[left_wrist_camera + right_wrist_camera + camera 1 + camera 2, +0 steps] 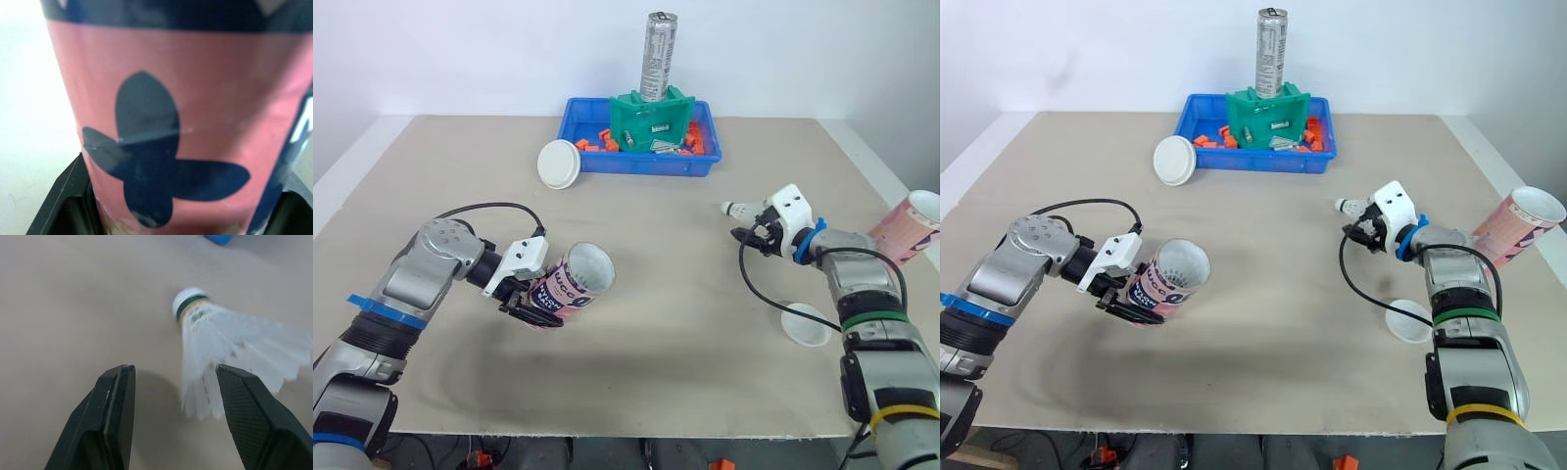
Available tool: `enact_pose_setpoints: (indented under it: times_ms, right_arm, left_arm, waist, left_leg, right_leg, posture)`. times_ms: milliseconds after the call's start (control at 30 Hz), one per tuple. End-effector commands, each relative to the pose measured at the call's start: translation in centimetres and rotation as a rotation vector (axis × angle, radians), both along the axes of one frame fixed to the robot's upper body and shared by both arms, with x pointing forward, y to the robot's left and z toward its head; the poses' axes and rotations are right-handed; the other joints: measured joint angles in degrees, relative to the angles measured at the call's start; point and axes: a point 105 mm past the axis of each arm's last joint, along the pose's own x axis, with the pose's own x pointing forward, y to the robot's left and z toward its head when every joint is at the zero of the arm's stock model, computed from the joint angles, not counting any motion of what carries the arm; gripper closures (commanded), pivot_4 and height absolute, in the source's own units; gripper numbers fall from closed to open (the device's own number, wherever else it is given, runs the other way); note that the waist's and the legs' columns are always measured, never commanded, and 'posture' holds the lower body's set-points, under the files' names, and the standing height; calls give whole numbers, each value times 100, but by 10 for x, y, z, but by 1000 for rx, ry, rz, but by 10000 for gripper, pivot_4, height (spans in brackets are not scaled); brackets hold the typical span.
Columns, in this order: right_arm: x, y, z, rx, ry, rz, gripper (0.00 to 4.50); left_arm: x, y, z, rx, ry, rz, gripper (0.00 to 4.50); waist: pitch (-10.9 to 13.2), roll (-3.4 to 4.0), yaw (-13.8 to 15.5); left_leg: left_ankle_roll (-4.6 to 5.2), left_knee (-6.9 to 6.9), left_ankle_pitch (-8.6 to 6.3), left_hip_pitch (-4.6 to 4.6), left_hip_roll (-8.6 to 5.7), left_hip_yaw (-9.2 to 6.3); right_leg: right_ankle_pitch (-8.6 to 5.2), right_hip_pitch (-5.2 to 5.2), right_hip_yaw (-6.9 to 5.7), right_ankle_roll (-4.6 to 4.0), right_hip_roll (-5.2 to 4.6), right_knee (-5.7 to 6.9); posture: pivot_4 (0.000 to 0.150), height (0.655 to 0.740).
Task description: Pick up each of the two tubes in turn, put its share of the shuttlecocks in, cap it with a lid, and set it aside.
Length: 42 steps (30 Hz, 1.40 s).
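My left gripper [530, 299] is shut on a pink tube with dark blue markings [574, 283], held tilted just above the table with its open mouth facing right. The left wrist view shows the tube's side [186, 122] close up between the fingers. A white shuttlecock [736, 209] lies on the table at centre right. My right gripper [751, 235] stands open right at it, and its feathers [234, 338] sit by one fingertip [244, 396]. A second pink tube [913, 226] stands upright at the table's right edge.
One white lid [560, 163] leans by the blue bin [607, 163] at the back. Another white lid [806, 324] lies beside my right forearm. The bin holds orange pieces, a green holder [651, 122] and a tall silver can [658, 54].
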Motion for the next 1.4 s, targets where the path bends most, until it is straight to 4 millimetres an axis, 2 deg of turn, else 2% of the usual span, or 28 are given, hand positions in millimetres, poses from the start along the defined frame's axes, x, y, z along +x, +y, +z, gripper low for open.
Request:
enact_pose_setpoints:
  times_ms: [33, 133, 267, 333, 400, 467, 600, 667, 733, 833, 1033, 1300, 1400]
  right_arm:
    - [4, -3, 17, 13, -64, -6, 28666]
    - [2, -6, 17, 21, -70, 5, 44318]
    - [-2, -12, 27, 4, -107, 12, 44318]
    - [-7, -10, 44, -16, -165, 51, 44318]
    - [-20, 8, 68, -38, -230, 174, 44318]
    - [-48, 41, 86, -111, -274, 375, 44318]
    - [-119, 110, 91, -259, -255, 789, 44318]
    - [-143, 134, 91, -327, -257, 921, 44318]
    - [-159, 150, 92, -377, -266, 1013, 44318]
    - [-165, 169, 102, -403, -322, 1077, 44318]
    - [-160, 192, 112, -437, -383, 1143, 44318]
    - [-171, 211, 97, -519, -321, 1317, 44318]
    - [-176, 218, 102, -489, -287, 1362, 35750]
  left_arm:
    - [-1, 2, 6, -5, -23, 5, 13505]
    - [-1, 3, 6, -5, -23, 9, 13505]
    - [-1, 3, 7, -7, -23, 11, 13505]
    - [-1, 2, 7, -8, -23, 11, 13505]
    - [-1, 3, 7, -9, -23, 12, 13505]
    - [-2, 3, 7, -9, -23, 12, 13505]
    - [-2, 3, 6, -9, -19, 11, 13505]
    - [-2, 2, 6, -10, -18, 11, 13505]
    - [-1, 2, 6, -10, -17, 12, 13505]
    - [-1, 1, 6, -12, -15, 11, 13505]
    - [-1, 0, 5, -17, -14, 10, 13505]
    - [-1, -1, 5, -19, -12, 12, 13505]
    - [-1, -1, 5, -19, -11, 12, 13505]
  waist:
    - [0, 0, -2]
    - [0, 1, -11]
    - [0, 1, -32]
    - [1, 2, -32]
    - [5, 8, -38]
    - [11, 20, -50]
    - [15, 30, -63]
    - [15, 29, -70]
    - [15, 28, -67]
    - [17, 24, -68]
    - [19, 18, -67]
    - [19, 18, -63]
    - [19, 18, -63]
  left_leg:
    - [0, 0, 0, 0, 0, -1]
    - [0, -4, 0, -1, -2, -2]
    - [0, -6, 0, -1, -4, -3]
    - [0, -6, 0, -2, -6, -5]
    - [0, -5, 0, -2, -6, -5]
    - [0, -7, 0, -3, -7, -8]
    - [0, -14, 0, -2, -5, -18]
    - [0, -11, 0, 2, -1, -19]
    - [0, -5, 1, 1, -2, -19]
    - [-4, 7, 6, 0, -2, -12]
    - [-18, 12, 23, -2, 1, -7]
    - [-17, -4, 23, -4, 1, -10]
    - [-17, -4, 23, -3, 1, -11]
  right_leg:
    - [0, 0, 0, -1, 0, 0]
    - [-2, 0, 1, -4, 0, 0]
    - [-2, 0, 3, -4, -1, 0]
    - [-2, 1, 3, -2, -1, 0]
    - [-2, 1, 4, -2, -2, 0]
    - [-3, 0, 5, -1, -1, 1]
    - [-15, 0, -3, 5, 2, 3]
    - [-11, 2, -5, 1, 5, 3]
    - [-4, 2, -6, 4, 4, 3]
    - [-4, 2, -4, -10, -1, 3]
    - [7, -1, -5, -21, -3, 3]
    - [9, -5, -9, 1, -2, 2]
    - [10, -6, -10, 0, -2, 3]
  posture:
    - [1500, 7075]
    - [1500, 7075]
    - [1500, 7075]
    - [1500, 7075]
    - [1500, 7075]
    - [1500, 7075]
    - [1500, 7075]
    - [1500, 7075]
    - [1500, 7075]
    - [1500, 7075]
    - [1500, 7075]
    - [1500, 7075]
    - [1500, 7075]
